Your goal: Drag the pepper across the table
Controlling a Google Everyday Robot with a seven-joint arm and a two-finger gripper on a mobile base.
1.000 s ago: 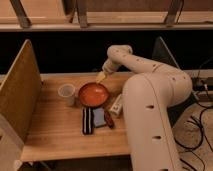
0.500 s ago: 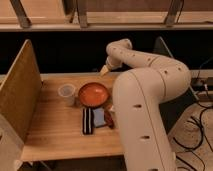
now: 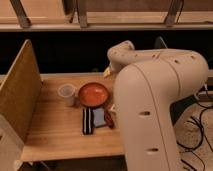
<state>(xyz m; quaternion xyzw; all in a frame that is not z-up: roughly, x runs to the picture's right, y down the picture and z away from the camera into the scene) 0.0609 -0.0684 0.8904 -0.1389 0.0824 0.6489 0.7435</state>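
Note:
The small dark red pepper (image 3: 109,119) lies on the light wooden table (image 3: 55,131), just right of a blue sponge (image 3: 99,118) and in front of the round orange-red bowl (image 3: 93,95). The big white arm (image 3: 150,100) fills the right side of the camera view and covers the table's right part. My gripper (image 3: 106,72) is at the table's far edge, behind the bowl, mostly hidden by the arm. It is well away from the pepper and holds nothing that I can see.
A white cup (image 3: 66,94) stands left of the bowl. A black striped object (image 3: 88,121) lies left of the sponge. An upright wooden panel (image 3: 19,95) walls the table's left side. Cables (image 3: 197,125) lie on the floor at right.
The arm has swung nearer the camera and now hides more of the table's right side. The gripper has shifted slightly right along the far edge. The pepper, bowl and sponge have not moved.

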